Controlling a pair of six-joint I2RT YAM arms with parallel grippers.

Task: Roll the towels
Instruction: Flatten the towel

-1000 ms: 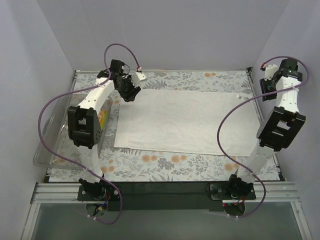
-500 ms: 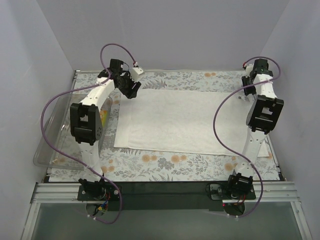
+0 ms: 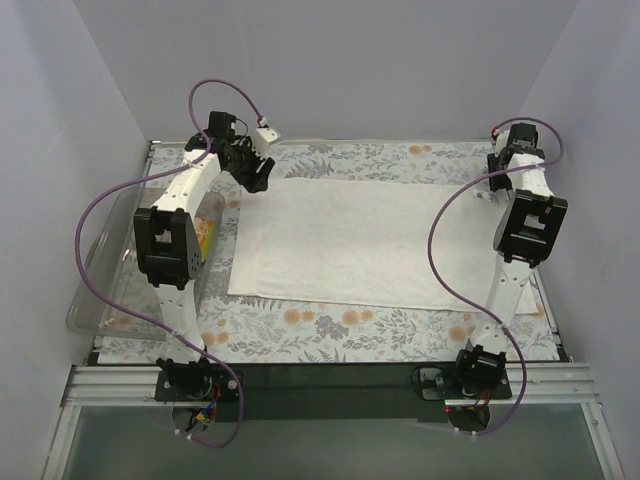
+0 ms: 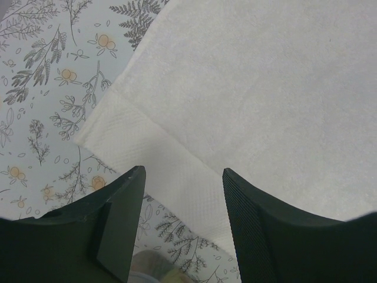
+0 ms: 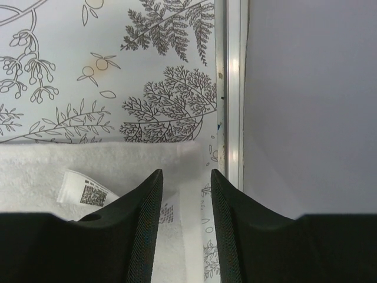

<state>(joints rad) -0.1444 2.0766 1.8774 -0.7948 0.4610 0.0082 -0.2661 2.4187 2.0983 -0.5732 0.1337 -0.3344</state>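
White towel (image 3: 370, 240) lies spread flat, not rolled, on the fern-print table covering (image 3: 330, 322). Left gripper (image 4: 182, 177) has its jaws apart and empty over the towel's far-left corner. Right gripper (image 5: 185, 177) has its jaws apart and empty over the far-right corner, beside the tag (image 5: 88, 193).

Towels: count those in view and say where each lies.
2. The large white towel lies spread flat mid-table; a small printed cloth sits in the clear bin at left, mostly hidden behind the left arm.
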